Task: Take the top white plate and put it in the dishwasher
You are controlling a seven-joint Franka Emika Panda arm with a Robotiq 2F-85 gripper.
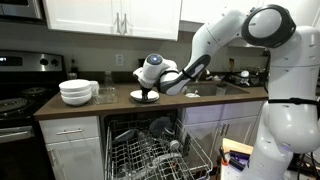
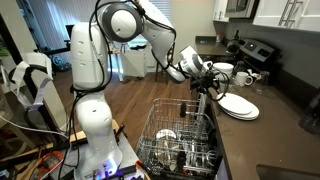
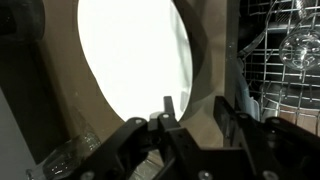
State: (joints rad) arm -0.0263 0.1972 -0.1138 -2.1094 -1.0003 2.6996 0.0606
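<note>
The top white plate (image 3: 135, 55) fills the wrist view, lying flat on the brown counter. It shows as a small white stack in both exterior views (image 1: 140, 96) (image 2: 238, 106). My gripper (image 3: 197, 108) is open just above the plate's edge; one finger overlaps the rim, the other is over bare counter. It holds nothing. The gripper also shows in both exterior views (image 1: 152, 88) (image 2: 205, 80). The dishwasher (image 1: 150, 150) is open below the counter, with its wire rack pulled out (image 2: 180, 140). Plates beneath the top one are mostly hidden.
Stacked white bowls (image 1: 78, 92) (image 2: 222, 70) sit on the counter near the stove (image 1: 20, 100). The rack (image 3: 290, 60) holds glasses and dishes. A sink (image 1: 225, 88) is on the counter's other side. Wall cupboards (image 1: 110, 15) hang above.
</note>
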